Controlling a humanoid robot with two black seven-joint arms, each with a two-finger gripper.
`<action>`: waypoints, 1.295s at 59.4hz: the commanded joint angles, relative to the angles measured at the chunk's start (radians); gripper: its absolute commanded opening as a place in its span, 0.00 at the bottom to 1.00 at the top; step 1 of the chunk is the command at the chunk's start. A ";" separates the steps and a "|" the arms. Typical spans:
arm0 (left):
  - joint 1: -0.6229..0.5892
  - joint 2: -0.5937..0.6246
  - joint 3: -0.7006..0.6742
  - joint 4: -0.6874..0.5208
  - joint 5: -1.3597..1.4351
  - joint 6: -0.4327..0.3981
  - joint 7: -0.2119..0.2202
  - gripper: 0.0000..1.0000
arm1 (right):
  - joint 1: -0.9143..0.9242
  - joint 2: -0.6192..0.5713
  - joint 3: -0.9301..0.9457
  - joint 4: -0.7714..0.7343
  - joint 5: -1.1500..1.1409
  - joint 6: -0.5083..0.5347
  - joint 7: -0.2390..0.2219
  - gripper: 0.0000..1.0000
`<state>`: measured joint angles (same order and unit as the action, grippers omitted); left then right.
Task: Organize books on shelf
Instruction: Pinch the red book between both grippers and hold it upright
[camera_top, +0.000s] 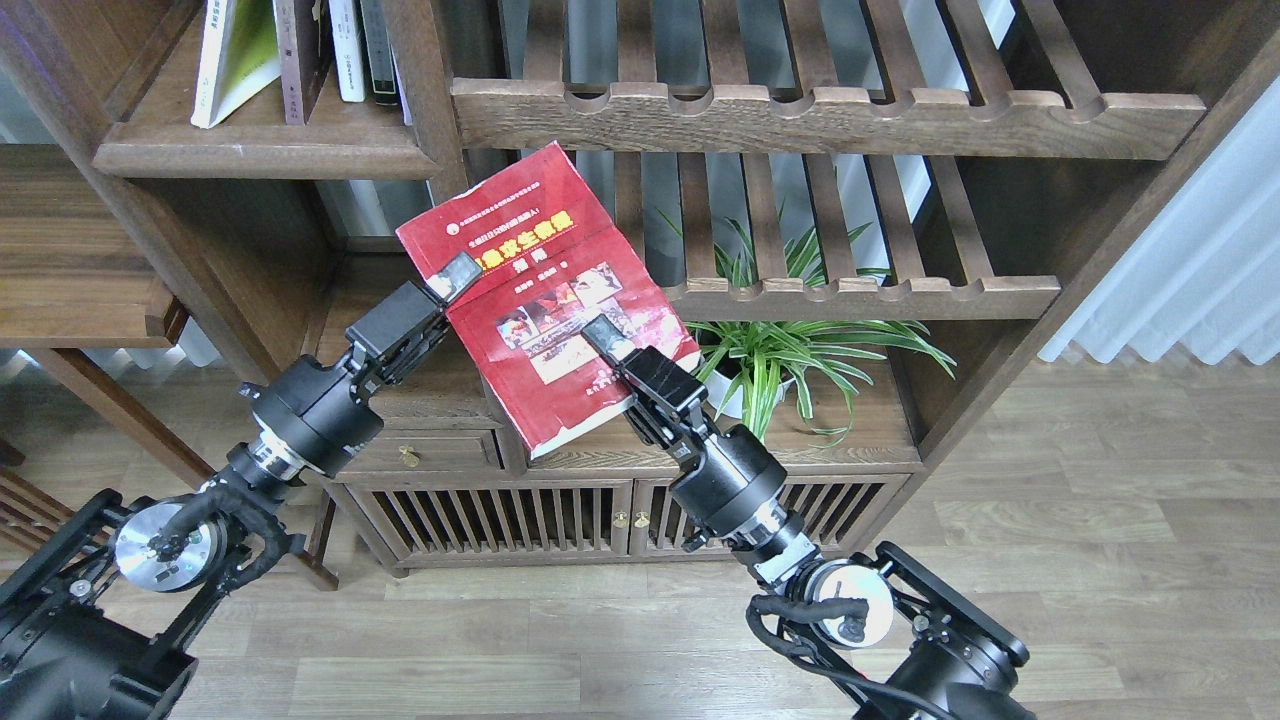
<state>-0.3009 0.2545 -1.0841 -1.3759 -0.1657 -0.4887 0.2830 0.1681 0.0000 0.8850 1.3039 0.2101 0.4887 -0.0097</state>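
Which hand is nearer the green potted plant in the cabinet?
Right. The right hand grips the red book just left of the green potted plant; the left hand holds the book's far side.

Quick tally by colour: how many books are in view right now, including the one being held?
Red book, held between left gripper and right gripper: 1
Yellow-green and white book: 1
Maroon book: 1
White book: 1
Dark book: 1
Total: 5

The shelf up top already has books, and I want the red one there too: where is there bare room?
On the shelf, bare board lies in front of the books and left of the yellow-green book. From there to the post it is crowded: the maroon book, then thin books. Both end effectors, left and right, grip the red book.
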 joint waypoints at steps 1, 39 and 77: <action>-0.003 0.000 0.010 0.000 0.000 0.000 0.001 0.47 | 0.004 0.000 -0.001 0.000 -0.002 0.000 -0.001 0.04; -0.027 -0.007 0.012 0.000 0.000 0.000 0.001 0.46 | 0.008 0.000 -0.008 -0.014 -0.006 0.000 -0.004 0.05; -0.030 -0.011 0.030 -0.003 0.000 0.000 -0.001 0.13 | 0.001 0.000 -0.008 -0.014 -0.015 0.000 -0.029 0.05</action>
<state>-0.3301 0.2503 -1.0543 -1.3775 -0.1660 -0.4887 0.2822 0.1658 0.0000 0.8772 1.2903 0.1945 0.4887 -0.0389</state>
